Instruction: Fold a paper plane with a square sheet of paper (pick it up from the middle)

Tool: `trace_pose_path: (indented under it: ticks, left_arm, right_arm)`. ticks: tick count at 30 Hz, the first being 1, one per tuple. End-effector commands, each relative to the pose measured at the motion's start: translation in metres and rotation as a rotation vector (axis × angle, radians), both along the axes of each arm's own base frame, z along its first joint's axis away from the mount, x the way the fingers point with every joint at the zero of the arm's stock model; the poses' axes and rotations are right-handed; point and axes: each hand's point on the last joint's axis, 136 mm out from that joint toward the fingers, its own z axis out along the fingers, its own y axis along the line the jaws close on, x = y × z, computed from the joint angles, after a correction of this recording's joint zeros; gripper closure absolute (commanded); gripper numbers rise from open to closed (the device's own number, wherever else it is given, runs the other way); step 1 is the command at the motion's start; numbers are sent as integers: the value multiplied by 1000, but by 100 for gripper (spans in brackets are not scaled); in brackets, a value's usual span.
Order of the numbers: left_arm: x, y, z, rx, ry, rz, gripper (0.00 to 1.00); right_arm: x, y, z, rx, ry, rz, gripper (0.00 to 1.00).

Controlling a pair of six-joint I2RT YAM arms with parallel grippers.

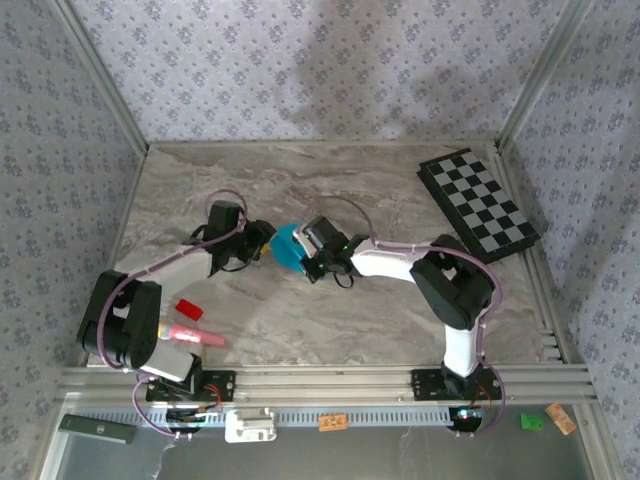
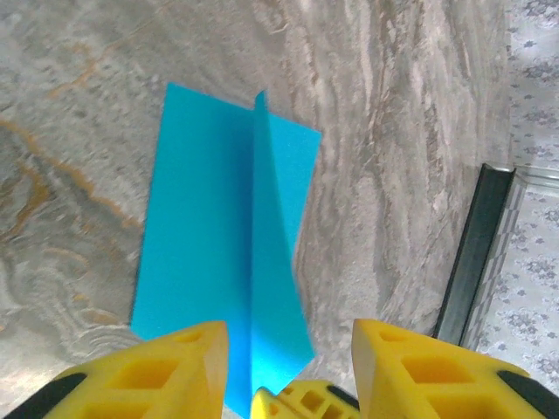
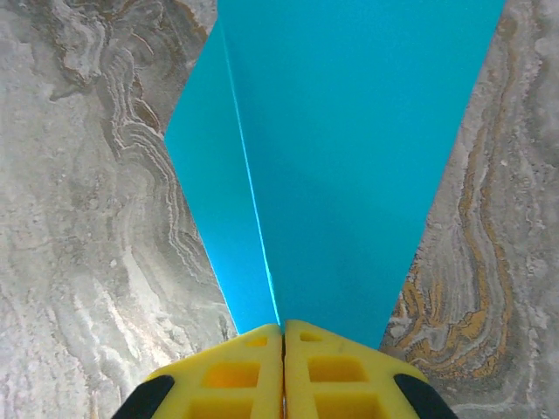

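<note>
No text, number, brand or sign can be read in any view. In the top view, the orange tag [image 1: 332, 423] at 6 o'clock carries dark marks too small to make out. The dark bar [image 1: 95, 428] at 8 o'clock and the green tag [image 1: 531, 421] and tan tag [image 1: 562, 417] at 4 o'clock are likewise too small to tell whether they carry print.

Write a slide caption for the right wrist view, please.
The right gripper pinches the creased cyan paper sheet over the marble table.
</note>
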Motion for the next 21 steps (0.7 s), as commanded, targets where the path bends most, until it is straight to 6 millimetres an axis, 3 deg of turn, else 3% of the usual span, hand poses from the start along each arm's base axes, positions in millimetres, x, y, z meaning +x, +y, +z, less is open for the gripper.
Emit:
trace_pose_path:
  ticks: [1, 9, 21]
  left_arm:
    - [-7, 1, -7, 4, -33, -18, 59]
    - [-12, -27, -21, -13, -54, -144, 61]
    - [0, -44, -42, -8, -8, -199, 74]
  right_arm:
    - [-7, 7, 0, 66, 91, 35, 92]
    - [-4, 5, 2, 117, 133, 29, 92]
    - [1, 0, 2, 100, 114, 10, 91]
